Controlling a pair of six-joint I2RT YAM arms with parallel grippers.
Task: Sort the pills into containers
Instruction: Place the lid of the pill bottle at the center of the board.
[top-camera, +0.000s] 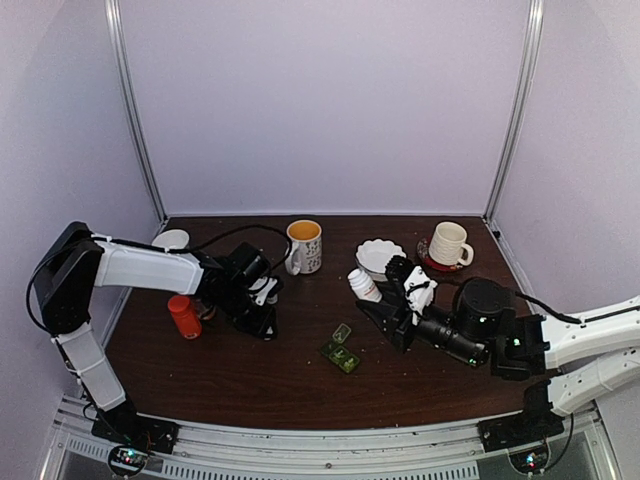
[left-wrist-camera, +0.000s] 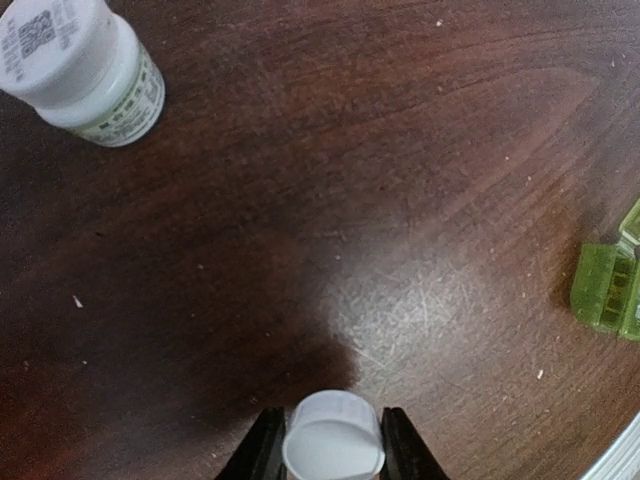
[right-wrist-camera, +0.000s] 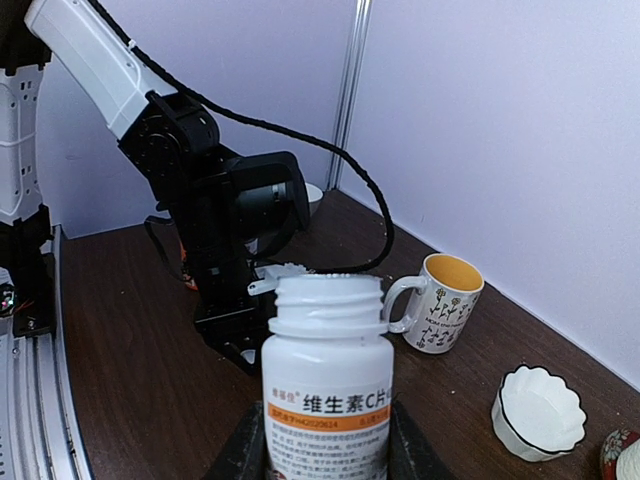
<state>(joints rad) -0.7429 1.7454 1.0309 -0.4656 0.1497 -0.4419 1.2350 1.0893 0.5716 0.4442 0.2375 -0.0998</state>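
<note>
So the left claw (left-wrist-camera: 333, 442) is pinching a little white cap (left-wrist-camera: 333, 458) between its fingers, over the dark wood table (top-camera: 250, 370). The right claw (right-wrist-camera: 328, 445) is clamped round the lower part of a white pill bottle (right-wrist-camera: 328, 370), threaded neck uncapped, tipped toward the left arm. The green pill box (top-camera: 342, 355) lies flat on the table between the two claws, closer to the near edge, touching neither, and one lid looks flipped up. Further out, an orange-red bottle (top-camera: 185, 317) stands beside the left arm. A yellow-lined mug (top-camera: 304, 246) sits at the back, then a white scalloped dish (top-camera: 378, 256) and a white mug (top-camera: 448, 243) on a red coaster.
</note>
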